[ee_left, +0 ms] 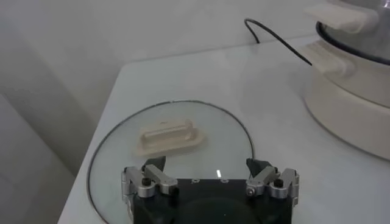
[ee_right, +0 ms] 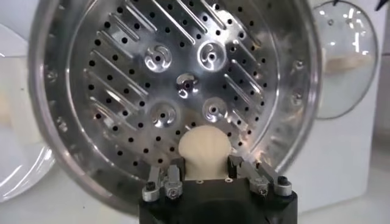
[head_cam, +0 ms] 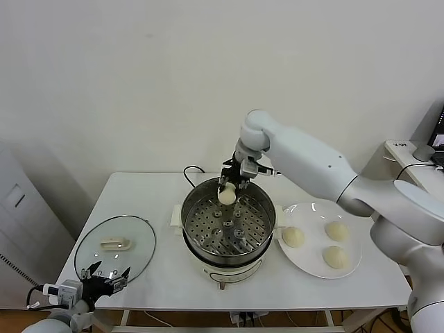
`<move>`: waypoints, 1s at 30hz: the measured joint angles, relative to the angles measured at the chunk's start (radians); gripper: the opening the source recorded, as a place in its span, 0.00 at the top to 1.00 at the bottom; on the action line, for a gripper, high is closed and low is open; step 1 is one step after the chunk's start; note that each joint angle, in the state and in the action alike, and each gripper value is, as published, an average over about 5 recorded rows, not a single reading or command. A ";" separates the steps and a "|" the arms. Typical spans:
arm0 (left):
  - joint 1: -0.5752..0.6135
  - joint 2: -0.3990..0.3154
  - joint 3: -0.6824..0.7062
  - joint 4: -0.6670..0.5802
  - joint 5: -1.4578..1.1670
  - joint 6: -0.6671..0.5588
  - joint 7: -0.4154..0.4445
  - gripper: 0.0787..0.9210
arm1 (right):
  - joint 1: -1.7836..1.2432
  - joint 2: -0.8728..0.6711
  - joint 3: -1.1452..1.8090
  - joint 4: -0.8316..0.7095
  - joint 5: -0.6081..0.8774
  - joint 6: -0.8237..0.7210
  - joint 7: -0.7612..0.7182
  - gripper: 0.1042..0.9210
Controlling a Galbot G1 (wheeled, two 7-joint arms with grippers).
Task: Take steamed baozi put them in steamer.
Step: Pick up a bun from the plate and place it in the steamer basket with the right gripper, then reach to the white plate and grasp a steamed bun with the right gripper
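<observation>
White bench carries everything. Steamer mid-bench, perforated tray bare. Glass lid flat on bench's left, white plate on right with three baozi. Right pincer clamped on fourth baozi, hanging over steamer's far rim. Left pincer spread apart, parked over lid's near edge.

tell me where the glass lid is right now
In the head view the glass lid lies flat at the table's left end, beside the steamer.
</observation>
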 measured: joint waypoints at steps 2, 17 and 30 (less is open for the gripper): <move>0.000 0.000 0.000 0.000 0.000 0.000 -0.001 0.12 | -0.013 0.003 0.006 0.001 -0.018 0.000 -0.001 0.58; -0.003 -0.001 -0.002 -0.001 -0.001 0.001 -0.003 0.12 | -0.045 0.007 0.028 0.004 -0.074 0.000 0.008 0.24; -0.005 -0.002 -0.006 -0.007 -0.001 0.006 -0.007 0.12 | 0.114 -0.061 -0.069 -0.030 0.190 -0.001 -0.027 0.12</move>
